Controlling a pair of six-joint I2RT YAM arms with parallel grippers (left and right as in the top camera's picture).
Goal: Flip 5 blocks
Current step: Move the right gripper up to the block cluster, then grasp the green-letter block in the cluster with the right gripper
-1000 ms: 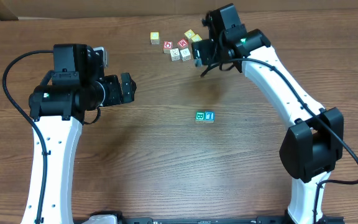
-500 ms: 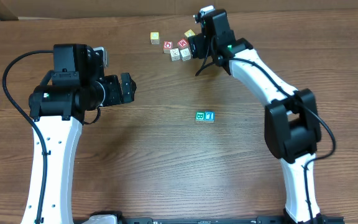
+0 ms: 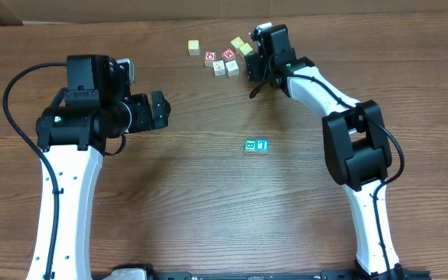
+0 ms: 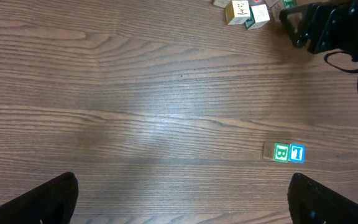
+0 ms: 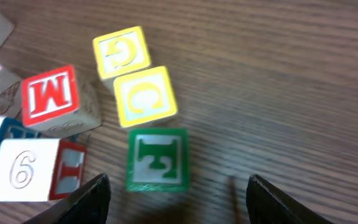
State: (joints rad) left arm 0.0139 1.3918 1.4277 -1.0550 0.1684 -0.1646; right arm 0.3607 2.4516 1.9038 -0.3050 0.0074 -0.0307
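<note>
A green-printed block [image 5: 157, 160] lies on the wood between the fingers of my right gripper [image 5: 179, 202]. The jaws are open, with a gap on each side, and the block is nearer the left finger [image 5: 89, 199]. In the overhead view my right gripper [image 3: 257, 66] hangs at the right edge of the block cluster and hides that green block. Two whitish blocks [image 3: 219, 67] [image 3: 232, 67] lie just left of it. A green block [image 3: 250, 145] and a blue block [image 3: 262, 145] touch at mid-table. My left gripper [image 3: 160, 109] hovers open, holding nothing.
Two yellow cubes [image 5: 122, 51] [image 5: 146, 95] lie just beyond the green block. A red M cube [image 5: 50, 93] and a white 9 cube [image 5: 22, 169] with a red side crowd its left. Another yellow cube [image 3: 194, 47] lies apart at the far left of the cluster.
My right arm has folded in and its gripper has shifted left, down against the block cluster. The left arm and the green and blue pair have not moved.
</note>
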